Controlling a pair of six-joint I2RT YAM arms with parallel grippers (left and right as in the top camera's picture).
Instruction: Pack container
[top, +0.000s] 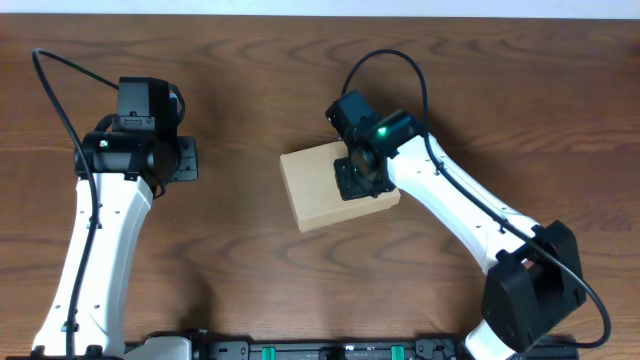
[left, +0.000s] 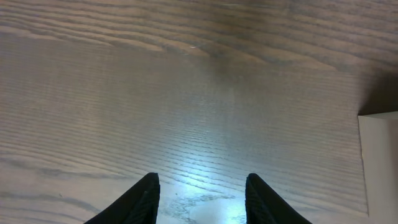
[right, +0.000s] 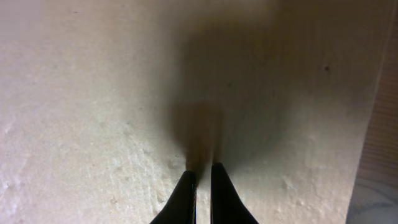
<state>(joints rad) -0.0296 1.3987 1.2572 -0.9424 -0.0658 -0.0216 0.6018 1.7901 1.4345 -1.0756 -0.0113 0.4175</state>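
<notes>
One tan cardboard container (top: 318, 198) is seen, lid shut flat, near the table (top: 240, 80) centre. The right gripper (right: 200, 169) is clenched, tips set on the lid. The left gripper (left: 200, 182) is held parted over bare wood, grasping nothing.

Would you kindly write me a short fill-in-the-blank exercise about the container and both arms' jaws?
1. The container lies on the table with its lid ___.
2. The right jaws, above the container, are ___.
3. The left jaws, over bare table, hold ___.
Missing words: closed; shut; nothing.
</notes>
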